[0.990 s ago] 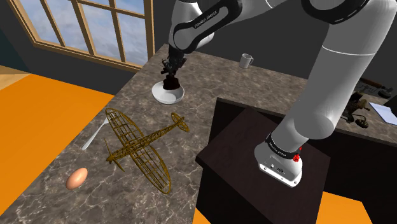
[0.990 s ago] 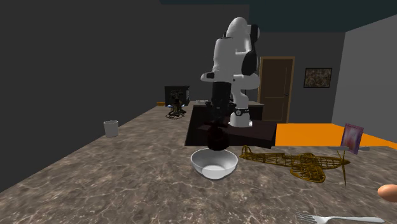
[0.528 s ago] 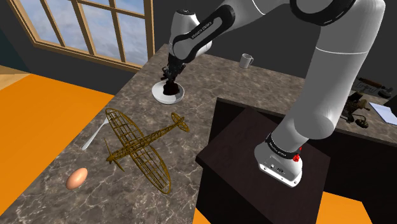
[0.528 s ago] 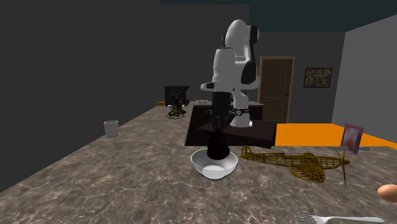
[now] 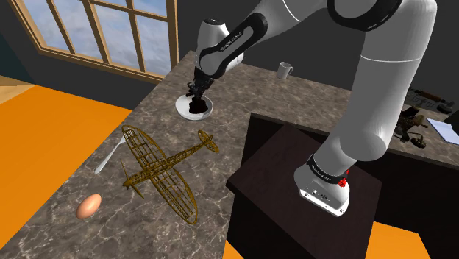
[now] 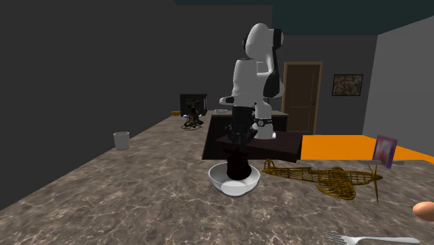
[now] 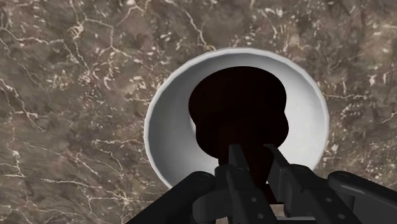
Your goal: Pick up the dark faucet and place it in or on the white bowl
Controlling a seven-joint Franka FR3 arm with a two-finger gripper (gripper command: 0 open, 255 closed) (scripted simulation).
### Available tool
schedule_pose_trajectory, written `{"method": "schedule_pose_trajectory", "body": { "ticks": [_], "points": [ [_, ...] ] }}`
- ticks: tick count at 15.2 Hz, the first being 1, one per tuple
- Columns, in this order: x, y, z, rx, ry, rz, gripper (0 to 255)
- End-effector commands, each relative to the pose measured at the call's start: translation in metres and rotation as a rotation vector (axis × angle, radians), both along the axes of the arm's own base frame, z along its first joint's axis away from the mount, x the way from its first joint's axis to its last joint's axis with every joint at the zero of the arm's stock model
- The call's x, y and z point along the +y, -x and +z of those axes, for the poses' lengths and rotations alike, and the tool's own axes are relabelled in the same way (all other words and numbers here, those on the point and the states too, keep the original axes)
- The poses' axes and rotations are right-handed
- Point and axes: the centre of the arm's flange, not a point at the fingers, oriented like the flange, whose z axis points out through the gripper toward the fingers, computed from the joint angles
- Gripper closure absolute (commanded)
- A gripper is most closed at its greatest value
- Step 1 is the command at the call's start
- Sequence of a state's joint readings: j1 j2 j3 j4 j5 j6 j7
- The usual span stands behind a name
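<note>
The black two-finger gripper [image 7: 257,167] clasps the dark rounded faucet [image 7: 238,111] low inside the round white bowl [image 7: 167,159], so letting go should leave it there

the arm [image 5: 382,88] is built of thick, rounded white links joined by dark bands. a black collar [image 5: 234,40] near the wrist carries small white lettering. its white base [image 5: 324,193] has a black ring with fine print and two small red spots. the gripper [image 7: 254,153] is all black, its blocky fingers [image 7: 240,181] dotted with small round marks.
</note>
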State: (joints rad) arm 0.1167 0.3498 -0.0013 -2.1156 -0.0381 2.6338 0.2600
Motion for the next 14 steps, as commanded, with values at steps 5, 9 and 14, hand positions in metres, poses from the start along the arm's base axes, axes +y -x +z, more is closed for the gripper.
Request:
{"method": "schedule_pose_trajectory", "body": {
  "ticks": [5,9,14],
  "points": [
    [0.0,0.0,0.0,-0.001,0.0,0.0,0],
    [0.0,0.0,0.0,-0.001,0.0,0.0,0],
    [0.0,0.008,0.049,-0.001,0.0,0.0,0]
  ]
}}
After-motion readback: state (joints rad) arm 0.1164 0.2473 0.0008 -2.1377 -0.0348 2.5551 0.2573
